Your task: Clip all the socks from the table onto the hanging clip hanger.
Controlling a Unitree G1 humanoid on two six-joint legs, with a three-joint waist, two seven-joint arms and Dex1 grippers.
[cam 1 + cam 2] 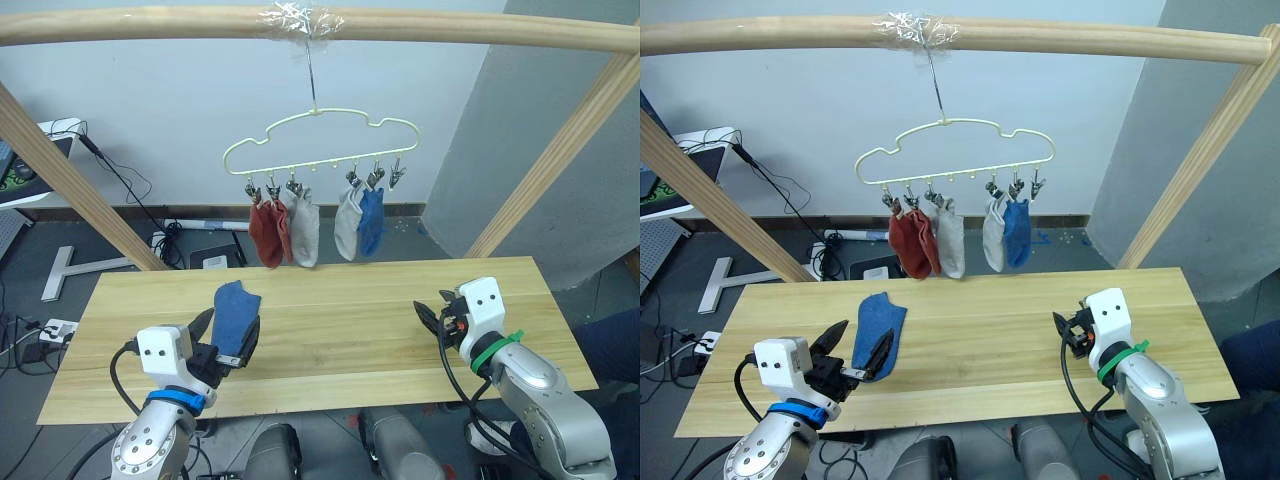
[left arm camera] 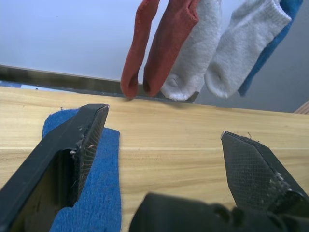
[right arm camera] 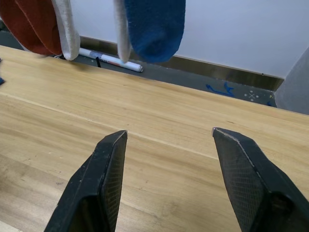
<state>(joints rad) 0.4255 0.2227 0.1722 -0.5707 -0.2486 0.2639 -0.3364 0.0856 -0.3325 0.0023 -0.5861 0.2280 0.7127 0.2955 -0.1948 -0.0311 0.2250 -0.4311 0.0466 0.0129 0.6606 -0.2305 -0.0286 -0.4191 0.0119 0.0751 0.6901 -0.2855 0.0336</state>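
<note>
One blue sock point(image 1: 881, 327) lies flat on the wooden table point(image 1: 980, 340), left of the middle. My left gripper point(image 1: 860, 345) hovers open right at it, one finger point(image 2: 82, 140) over the sock's fabric and the other over bare wood. The pale-yellow clip hanger point(image 1: 320, 140) hangs by its hook from the top pole. Clipped to it are two rust-red socks point(image 1: 266, 232), two light grey socks point(image 1: 305, 232) and a blue sock point(image 1: 371, 222). My right gripper point(image 1: 430, 310) stands open and empty over the table's right part, fingers point(image 3: 108, 169) pointing toward the hanging socks.
A taped wooden crossbar point(image 1: 300, 25) and two slanted wooden poles point(image 1: 60, 175) frame the table. Cables and a power strip point(image 1: 55, 328) lie on the floor at left. A grey panel point(image 1: 540, 130) stands at back right.
</note>
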